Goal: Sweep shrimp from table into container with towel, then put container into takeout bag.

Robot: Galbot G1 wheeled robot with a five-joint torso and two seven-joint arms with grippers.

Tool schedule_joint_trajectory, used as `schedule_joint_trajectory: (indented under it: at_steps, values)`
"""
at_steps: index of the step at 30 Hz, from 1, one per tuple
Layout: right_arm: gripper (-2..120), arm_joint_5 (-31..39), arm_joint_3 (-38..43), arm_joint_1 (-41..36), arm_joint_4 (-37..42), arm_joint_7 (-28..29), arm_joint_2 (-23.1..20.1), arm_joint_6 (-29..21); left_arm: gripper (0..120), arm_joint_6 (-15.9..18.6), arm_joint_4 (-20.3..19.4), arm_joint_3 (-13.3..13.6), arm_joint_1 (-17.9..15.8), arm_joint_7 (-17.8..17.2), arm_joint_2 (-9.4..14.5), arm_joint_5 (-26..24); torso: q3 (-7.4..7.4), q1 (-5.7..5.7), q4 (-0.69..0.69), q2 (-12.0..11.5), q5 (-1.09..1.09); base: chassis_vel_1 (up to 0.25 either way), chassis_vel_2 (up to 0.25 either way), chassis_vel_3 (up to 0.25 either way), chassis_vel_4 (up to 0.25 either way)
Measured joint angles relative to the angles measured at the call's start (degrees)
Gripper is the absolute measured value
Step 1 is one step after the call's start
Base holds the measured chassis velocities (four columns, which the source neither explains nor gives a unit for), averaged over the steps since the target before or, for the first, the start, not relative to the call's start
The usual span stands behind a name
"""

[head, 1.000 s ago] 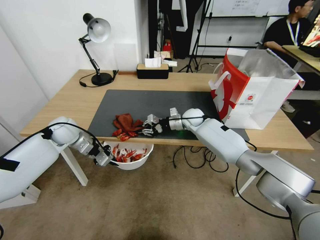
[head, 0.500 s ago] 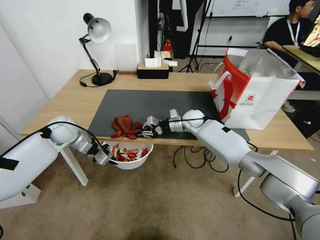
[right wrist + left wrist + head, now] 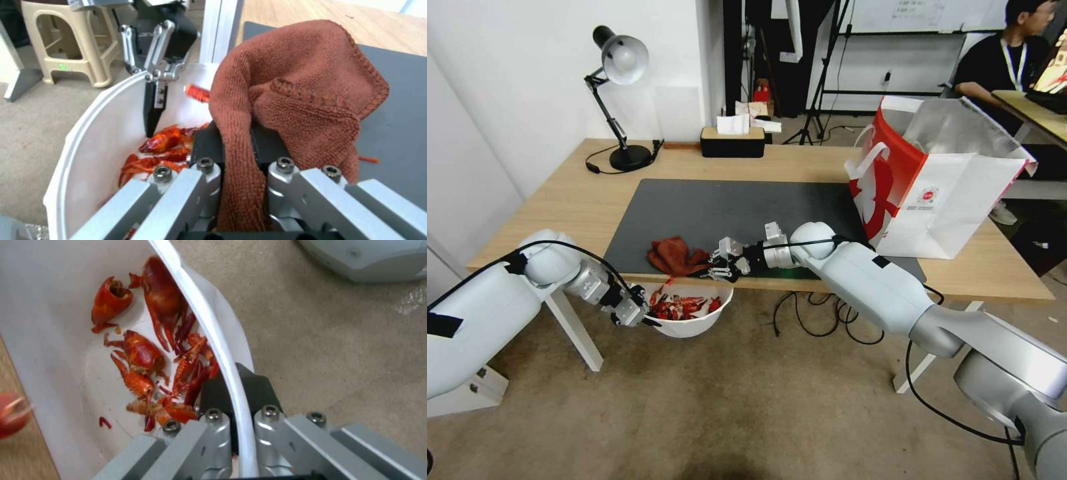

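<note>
Holding the bowl [image 3: 694, 320] rim, the left pincer [image 3: 639, 313] risks tipping shrimp [image 3: 680, 307] out; right pincer [image 3: 715, 265] clamps the towel [image 3: 672, 255].

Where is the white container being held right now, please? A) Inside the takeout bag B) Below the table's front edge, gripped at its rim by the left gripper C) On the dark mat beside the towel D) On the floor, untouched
B: the left gripper pinches the container by its rim, just under the table edge, with shrimp inside.
</note>
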Motion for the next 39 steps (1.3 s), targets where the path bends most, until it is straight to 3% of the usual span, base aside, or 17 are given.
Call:
schedule_joint_trajectory:
  at_steps: [17, 39]
  values:
    - [5, 0.1, -1.8, -0.8, 2.9, -0.1, -0.3, -0.3, 0, 0.0, -0.3, -0.8, 0.9, 0.0, 0.2, 0.0, 0.00, 0.00, 0.02, 0.0, 0.00, 0.000, 0.000, 0.000, 0.000]
    - [5, 1.7, 0.0, -3.1, 6.5, 0.3, -0.7, -1.1, 0, 0.0, -2.1, -3.0, 4.5, -0.2, 1.4, 0.0, 0.00, 0.01, 0.00, 0.0, 0.00, 0.000, 0.000, 0.000, 0.000]
